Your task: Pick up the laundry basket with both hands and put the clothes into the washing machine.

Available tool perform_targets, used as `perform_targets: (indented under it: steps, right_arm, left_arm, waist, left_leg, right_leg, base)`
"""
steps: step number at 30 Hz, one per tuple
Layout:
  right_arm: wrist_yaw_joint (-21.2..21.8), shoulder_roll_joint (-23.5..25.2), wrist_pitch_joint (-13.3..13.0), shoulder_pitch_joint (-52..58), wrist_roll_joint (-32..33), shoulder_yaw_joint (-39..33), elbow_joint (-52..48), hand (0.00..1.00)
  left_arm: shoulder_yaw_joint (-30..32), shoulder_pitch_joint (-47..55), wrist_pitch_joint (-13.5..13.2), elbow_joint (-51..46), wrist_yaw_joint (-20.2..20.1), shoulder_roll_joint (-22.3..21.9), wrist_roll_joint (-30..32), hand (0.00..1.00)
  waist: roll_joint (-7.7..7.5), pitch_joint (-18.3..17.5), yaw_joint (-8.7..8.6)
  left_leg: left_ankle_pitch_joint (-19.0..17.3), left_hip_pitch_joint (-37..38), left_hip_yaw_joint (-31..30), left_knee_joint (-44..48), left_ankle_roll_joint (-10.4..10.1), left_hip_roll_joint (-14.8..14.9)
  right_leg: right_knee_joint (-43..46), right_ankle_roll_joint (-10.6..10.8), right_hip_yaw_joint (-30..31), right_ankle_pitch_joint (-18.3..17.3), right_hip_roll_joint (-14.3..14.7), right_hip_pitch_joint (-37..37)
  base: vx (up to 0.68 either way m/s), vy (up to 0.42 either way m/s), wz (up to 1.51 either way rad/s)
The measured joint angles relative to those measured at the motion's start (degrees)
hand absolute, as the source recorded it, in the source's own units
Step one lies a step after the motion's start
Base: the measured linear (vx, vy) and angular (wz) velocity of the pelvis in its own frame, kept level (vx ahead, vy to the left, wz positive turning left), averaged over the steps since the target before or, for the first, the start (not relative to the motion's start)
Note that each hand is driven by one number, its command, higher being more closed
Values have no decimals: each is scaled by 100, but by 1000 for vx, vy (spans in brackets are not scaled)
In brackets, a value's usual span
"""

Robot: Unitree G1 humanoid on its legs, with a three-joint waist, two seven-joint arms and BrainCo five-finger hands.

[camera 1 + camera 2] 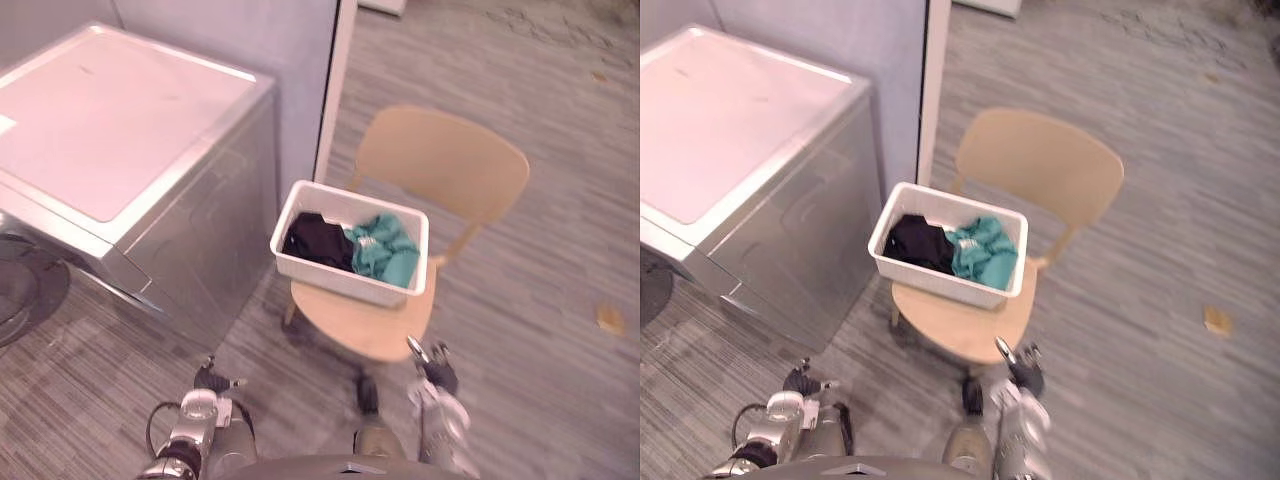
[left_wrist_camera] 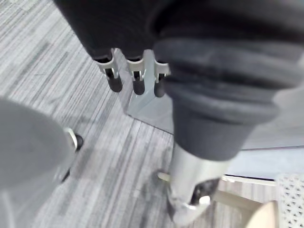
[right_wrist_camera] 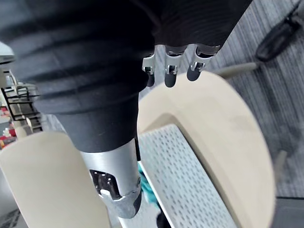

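A white laundry basket [image 1: 340, 278] stands on the seat of a tan wooden chair [image 1: 440, 160]. In it lie a black garment [image 1: 315, 240] and a teal garment [image 1: 385, 250]. The silver washing machine [image 1: 110, 130] with a white top is to the basket's left, its dark round door [image 1: 25, 285] at the front. My left hand [image 1: 205, 385] hangs low over the floor in front of the machine, fingers [image 2: 137, 83] relaxed, holding nothing. My right hand [image 1: 435, 372] hovers at the chair's front edge, open and clear of the basket's perforated wall [image 3: 190, 175].
A grey partition [image 1: 250, 40] with a white post [image 1: 335, 80] stands behind the machine and chair. A small tan scrap [image 1: 610, 318] lies on the grey plank floor at the right. Open floor spreads to the right of the chair.
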Motion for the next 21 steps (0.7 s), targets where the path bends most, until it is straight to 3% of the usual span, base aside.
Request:
perform_targets:
  steps: [1,3,4,5,6,11,13,14,15,16,17,18,19,21]
  right_arm:
    - [20,5,-2,-27,2,125,0,0]
    - [29,-2,0,15,3,160,23,0]
    - [51,-2,-3,56,6,154,23,0]
    - [56,2,-5,39,12,138,20,0]
    - [56,4,-10,48,27,50,29,0]
    - [58,-3,-2,170,31,-122,172,0]
    - [63,-4,-2,116,35,-122,311,0]
    - [68,-6,-3,33,36,-125,461,0]
    - [68,-7,-2,21,36,-124,479,0]
    - [68,-14,-9,51,36,-125,452,0]
    - [67,-5,-71,109,36,-199,433,0]
    - [66,-10,-101,195,36,-311,442,0]
    - [36,-116,-101,327,45,-585,436,0]
    - [37,-184,-120,546,51,-781,307,0]
  left_arm:
    - [30,-59,11,-1,24,133,-1,0]
    - [18,-48,8,-87,49,199,-4,0]
    - [28,-24,10,-109,80,270,-16,0]
    - [29,-23,16,-102,101,308,-19,0]
    - [30,-23,22,-92,108,318,-20,0]
    - [23,99,29,-94,40,176,-16,0]
    - [26,174,33,-74,-3,144,-5,0]
    - [31,173,39,40,-6,137,-4,0]
    - [26,144,44,141,-18,126,-4,0]
    - [2,93,56,284,-49,103,-2,0]
    - [-78,27,67,436,-96,94,8,0]
    - [-119,-52,71,470,-117,75,46,0]
    - [-264,-99,66,417,-131,-214,96,0]
    - [-233,-72,33,377,-129,-459,121,0]
  waist:
    - [36,47,-10]
    - [-85,30,-48]
    - [-165,-19,-25]
    - [-204,-44,-28]
    - [-146,-44,-40]
    - [-195,-111,-18]
    - [-174,-113,38]
    - [-109,-72,77]
    - [-92,-63,53]
    - [-56,-40,-51]
    - [-223,-76,-219]
    - [-282,-57,-335]
    - [-14,42,-344]
    - [184,145,-337]
  left_leg:
    - [169,70,95,-249,144,-53]
    - [218,248,106,-491,213,-284]
    - [224,287,107,-559,214,-376]
    - [249,287,107,-594,206,-442]
    - [339,294,69,-725,183,-515]
    - [578,433,148,-1160,303,-623]
    - [597,584,275,-1323,271,-505]
    - [697,874,402,-1685,120,-377]
    - [742,1009,480,-1819,48,-311]
    - [799,1212,549,-2022,-40,-246]
    - [844,1319,462,-2108,-122,-387]
    - [890,1377,306,-2120,-207,-512]
    - [926,1459,-38,-2200,-271,-536]
    - [991,1888,-221,-2381,-308,-498]
  right_leg:
    - [982,33,-3,-74,75,-15]
    - [2188,3,-63,-419,85,338]
    - [2348,-26,-89,-467,167,526]
    - [2221,-13,-89,-397,159,571]
    - [1982,163,-19,-270,164,641]
    - [1104,205,230,-16,111,950]
    - [1051,160,248,-382,143,890]
    - [920,77,245,-895,385,703]
    - [779,57,274,-960,504,631]
    - [305,-22,374,-854,754,555]
    - [-533,56,424,-378,789,668]
    - [-653,-59,433,212,760,802]
    - [-431,-92,307,138,857,930]
    - [215,-247,215,-304,990,989]
  base:
    - [43,224,-44]
    - [94,185,10]
    - [100,129,6]
    - [112,151,9]
    - [91,103,21]
    - [161,44,3]
    - [80,-107,-64]
    - [28,-193,-82]
    - [13,-279,-87]
    - [-7,-285,-16]
    - [5,-293,31]
    - [70,-260,71]
    - [87,-150,49]
    - [131,-159,18]
